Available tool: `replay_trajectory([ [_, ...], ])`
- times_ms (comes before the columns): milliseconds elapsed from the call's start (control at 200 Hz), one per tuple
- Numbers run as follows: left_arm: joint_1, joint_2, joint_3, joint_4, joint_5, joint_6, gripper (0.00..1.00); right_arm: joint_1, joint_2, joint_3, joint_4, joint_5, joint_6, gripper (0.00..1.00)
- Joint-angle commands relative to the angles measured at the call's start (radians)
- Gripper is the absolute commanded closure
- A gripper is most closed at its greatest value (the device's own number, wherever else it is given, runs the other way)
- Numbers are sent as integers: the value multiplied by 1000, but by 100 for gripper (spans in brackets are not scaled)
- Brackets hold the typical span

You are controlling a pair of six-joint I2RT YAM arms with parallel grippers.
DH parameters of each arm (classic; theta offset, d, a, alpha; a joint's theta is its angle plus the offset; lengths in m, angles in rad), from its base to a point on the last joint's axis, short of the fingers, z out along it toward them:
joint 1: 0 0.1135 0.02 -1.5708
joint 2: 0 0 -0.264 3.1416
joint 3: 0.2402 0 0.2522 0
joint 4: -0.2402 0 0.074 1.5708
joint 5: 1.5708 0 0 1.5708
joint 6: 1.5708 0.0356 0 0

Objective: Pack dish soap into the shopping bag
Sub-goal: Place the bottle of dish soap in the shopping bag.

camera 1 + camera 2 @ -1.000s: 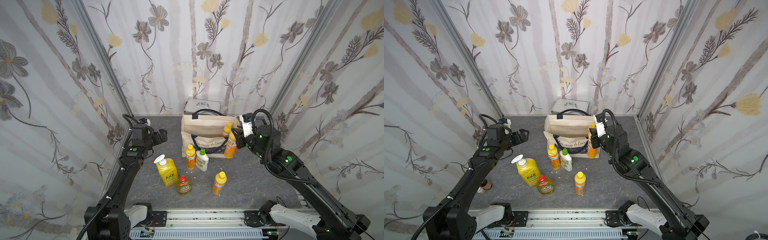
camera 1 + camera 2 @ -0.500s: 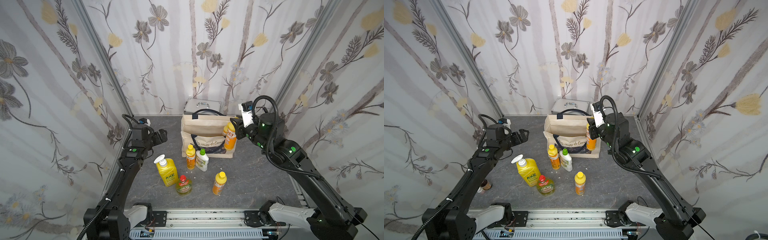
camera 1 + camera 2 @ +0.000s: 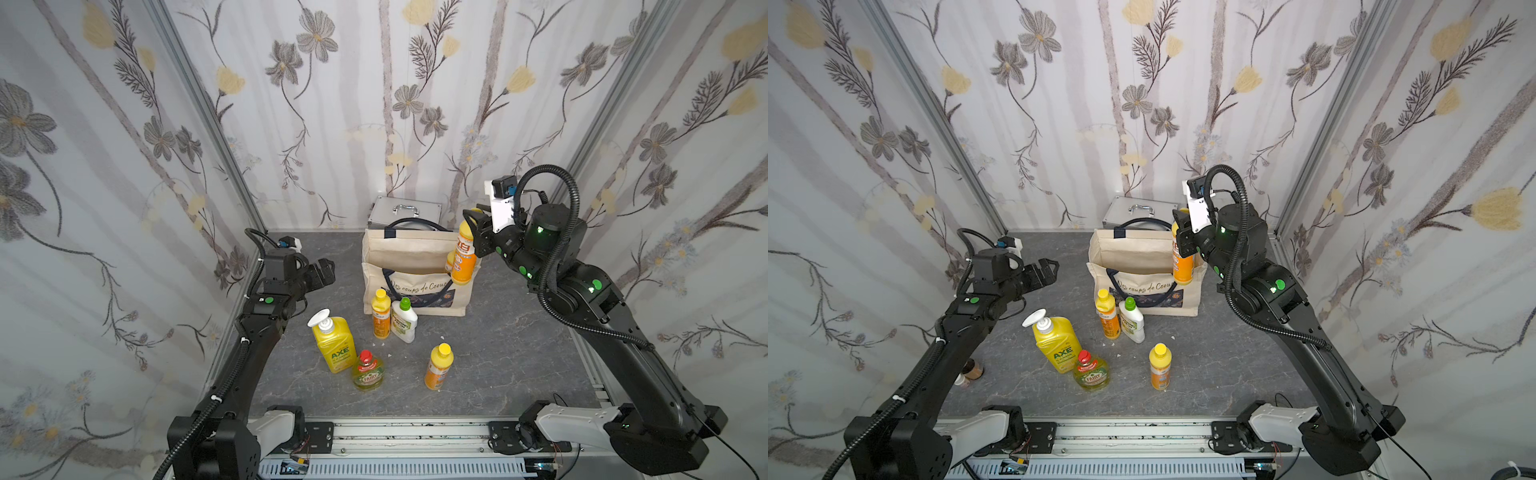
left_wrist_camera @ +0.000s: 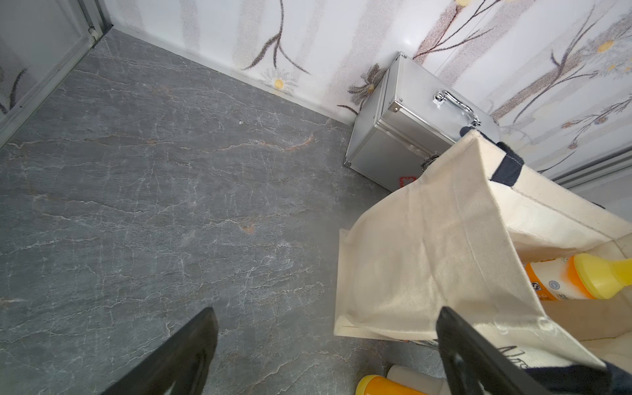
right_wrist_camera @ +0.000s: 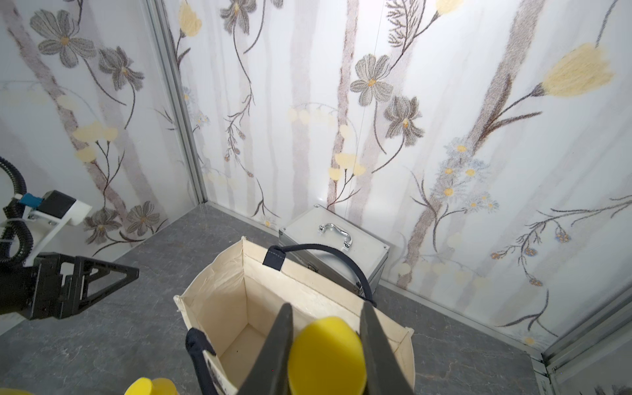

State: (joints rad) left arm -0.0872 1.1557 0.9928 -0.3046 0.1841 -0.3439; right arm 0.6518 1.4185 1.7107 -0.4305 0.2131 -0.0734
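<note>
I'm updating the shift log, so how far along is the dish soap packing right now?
Done: one orange bottle is in the bag; the patch of shopping bag floor seen from the right wrist is bare. In hand: the right gripper fingers clamp an orange bottle by its yellow cap over the bag's rim. Remaining: five stand outside, the AXE bottle, Fairy bottle, white bottle and two more orange bottles. The left gripper is open and empty.

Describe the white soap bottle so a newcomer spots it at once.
Start at the cream canvas bag. Before its front two bottles stand side by side. The white bottle alone has a green cap; the orange bottle beside it is yellow-capped.
</note>
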Motion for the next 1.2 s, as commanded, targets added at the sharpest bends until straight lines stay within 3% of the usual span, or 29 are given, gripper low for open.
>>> replay_trajectory([
  [0, 0, 1, 7, 3, -3, 3, 0, -4, 30, 61, 128, 22, -34, 100],
  [749, -1, 10, 9, 3, -11, 10, 0, -78, 151, 110, 174, -82, -15, 100],
  [1194, -2, 7, 5, -1, -15, 11, 0, -111, 146, -21, 240, -146, 29, 100],
])
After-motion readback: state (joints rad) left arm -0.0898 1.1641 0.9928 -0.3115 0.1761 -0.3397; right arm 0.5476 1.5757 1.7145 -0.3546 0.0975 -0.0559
